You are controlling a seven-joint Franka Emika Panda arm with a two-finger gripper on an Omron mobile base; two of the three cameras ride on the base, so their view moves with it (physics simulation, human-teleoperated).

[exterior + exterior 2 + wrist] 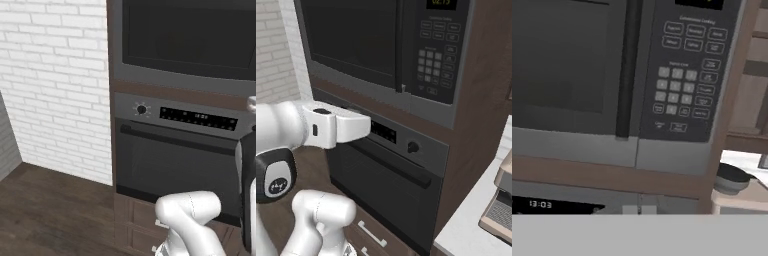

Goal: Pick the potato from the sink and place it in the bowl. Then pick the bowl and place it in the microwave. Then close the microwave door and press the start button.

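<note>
The microwave door (351, 40) looks flat against the microwave (381, 55), so I judge that only the start button is left to press. The pincer's fingers are pressed together and pinch nothing.

The main risk is the keypad (684, 87). It sits just right of the door's dark handle (626, 70), and its buttons are small, close together and too blurred to read. I cannot tell which one is start. If the closed fingers come in a little off, they may press a neighbour button, or 2 buttons at once. If they land on the grey strip below the keypad, nothing will happen. A push that is too hard may slide the tips off the button.

The oven (386, 170) is directly below the microwave, and its knob (413, 147) and bar handle (391, 162) stick out, so a low approach could hit them.

About containers: the window of the microwave is dark, and I cannot see the bowl or the potato inside. Right of the microwave there is a pale counter (471, 230) with a beige appliance (501, 205) on it.
</note>
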